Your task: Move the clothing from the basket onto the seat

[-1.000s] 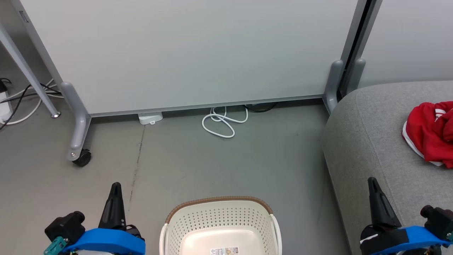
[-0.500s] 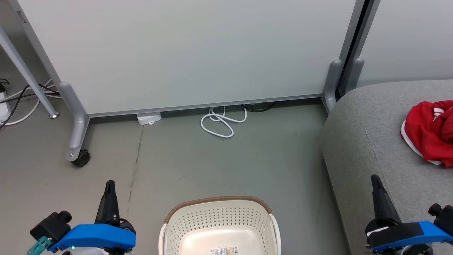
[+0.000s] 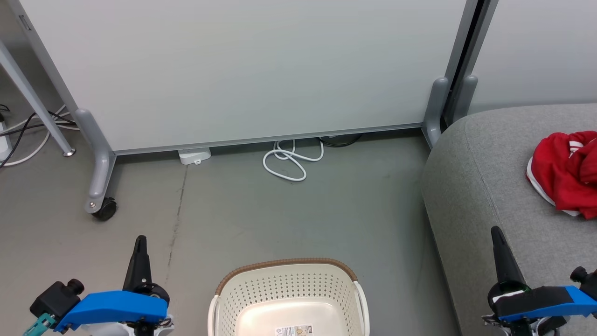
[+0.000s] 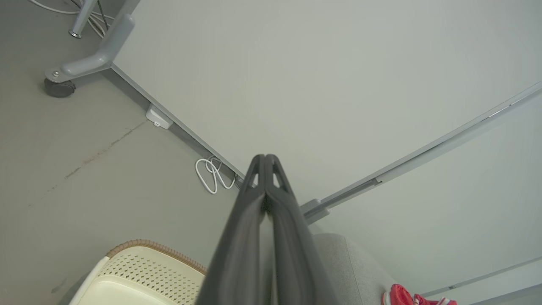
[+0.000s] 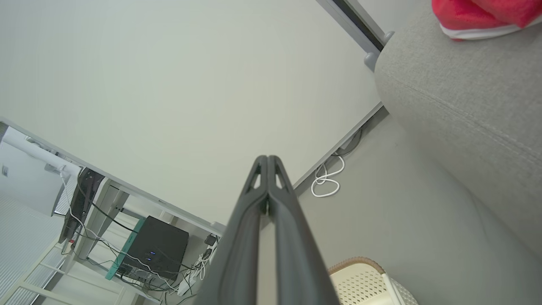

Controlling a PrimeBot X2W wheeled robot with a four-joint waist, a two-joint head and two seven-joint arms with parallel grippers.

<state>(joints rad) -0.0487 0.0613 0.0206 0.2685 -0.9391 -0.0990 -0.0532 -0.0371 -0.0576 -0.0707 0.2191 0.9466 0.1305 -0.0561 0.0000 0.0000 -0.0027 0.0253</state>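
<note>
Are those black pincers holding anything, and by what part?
Nothing is held. The left gripper and the right gripper are both shut on nothing; the red clothing lies on the sofa.

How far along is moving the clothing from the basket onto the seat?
Done: red clothing lies on the seat, and the visible part of the basket holds no garment. In hand: nothing; left gripper and right gripper are shut, empty. Left: probably nothing, though the basket's near end is cut off.

Red white-trimmed clothing (image 3: 562, 179), light-grey seat (image 3: 485, 186), cream perforated brown-rimmed basket (image 3: 289, 284).
</note>
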